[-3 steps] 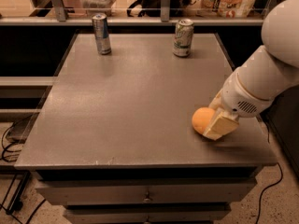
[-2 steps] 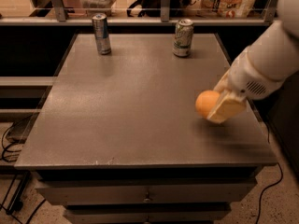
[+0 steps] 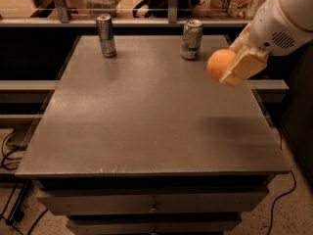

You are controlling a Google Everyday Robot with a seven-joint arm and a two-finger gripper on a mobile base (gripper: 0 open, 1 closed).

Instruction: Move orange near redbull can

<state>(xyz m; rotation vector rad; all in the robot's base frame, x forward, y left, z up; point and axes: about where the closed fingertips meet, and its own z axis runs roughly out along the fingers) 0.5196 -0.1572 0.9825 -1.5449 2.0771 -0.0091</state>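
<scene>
The orange is held in my gripper, lifted well above the right side of the grey table. One pale finger shows in front of the fruit; the white arm comes in from the upper right. The redbull can, slim, silver and blue, stands upright at the table's back left, far from the orange.
A wider pale green-and-white can stands at the back middle-right, just left of the held orange. A ledge with railing posts runs behind the table. Drawers sit under the tabletop. Cables lie on the floor at left and right.
My gripper has lifted the orange off the table's right front area and carried it up and toward the back right.
</scene>
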